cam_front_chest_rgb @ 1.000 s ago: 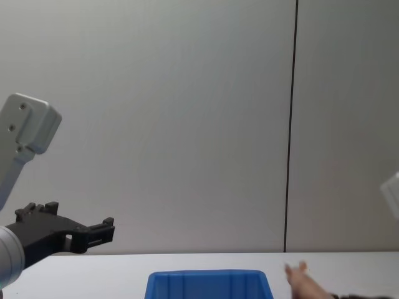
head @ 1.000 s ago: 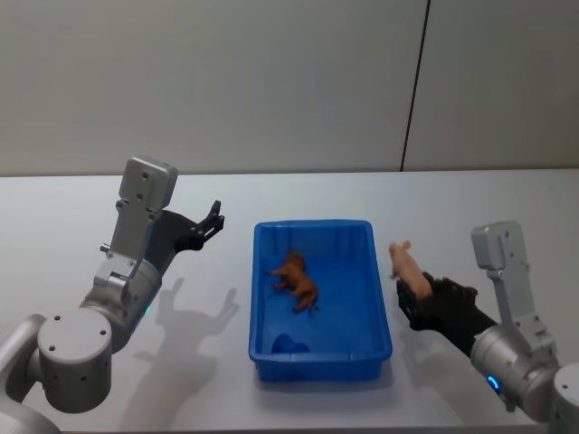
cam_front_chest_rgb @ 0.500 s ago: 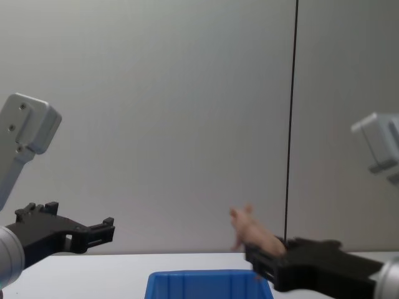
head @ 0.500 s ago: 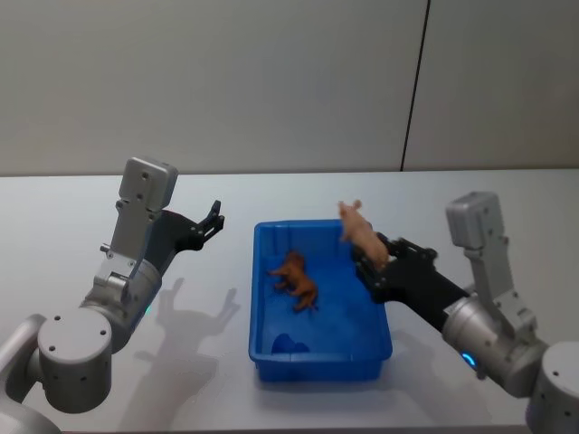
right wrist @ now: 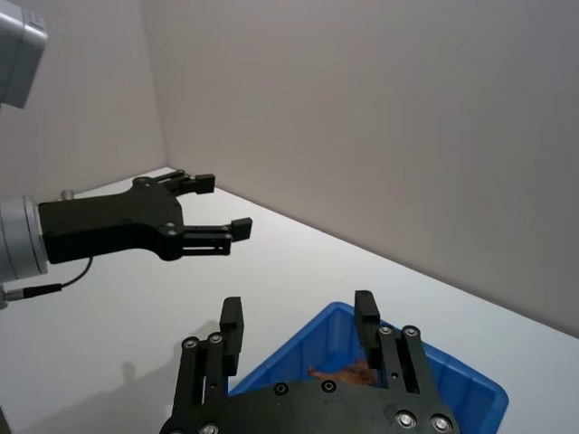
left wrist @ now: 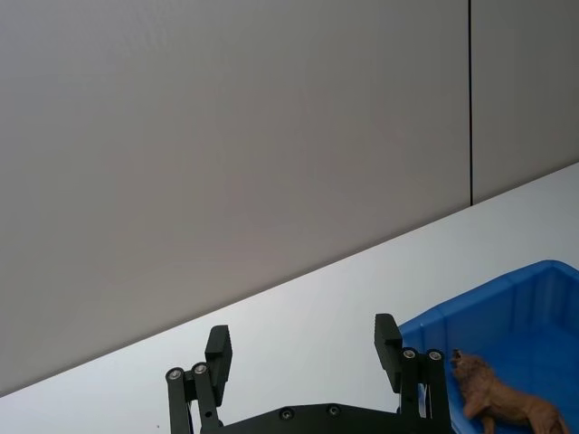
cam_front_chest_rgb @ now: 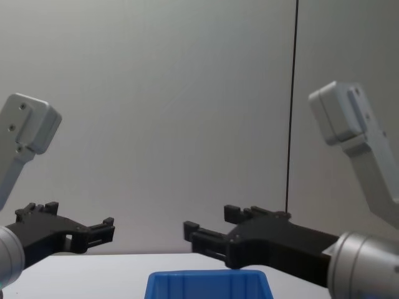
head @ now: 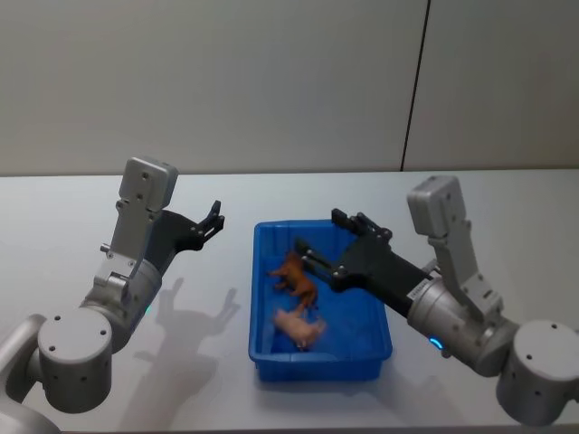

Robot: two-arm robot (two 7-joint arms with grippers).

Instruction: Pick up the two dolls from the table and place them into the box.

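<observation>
2 dolls inside the blue box [head: 375,342] on the tabletop [head: 63,226]: brown doll [head: 296,276] at centre, pink doll [head: 299,327] at 6 o'clock; right pincer [head: 322,244] spread above box, left pincer [head: 215,219] spread at 9 o'clock

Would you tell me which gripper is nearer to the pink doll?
Right. The right gripper hangs open just above the pink doll in the box; the left gripper is off beside it.

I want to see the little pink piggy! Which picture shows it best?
The head view: the pink doll lies inside the blue box, near the brown doll. The left wrist view shows the brown doll and a corner of the box. The chest view shows just the box's rim.
</observation>
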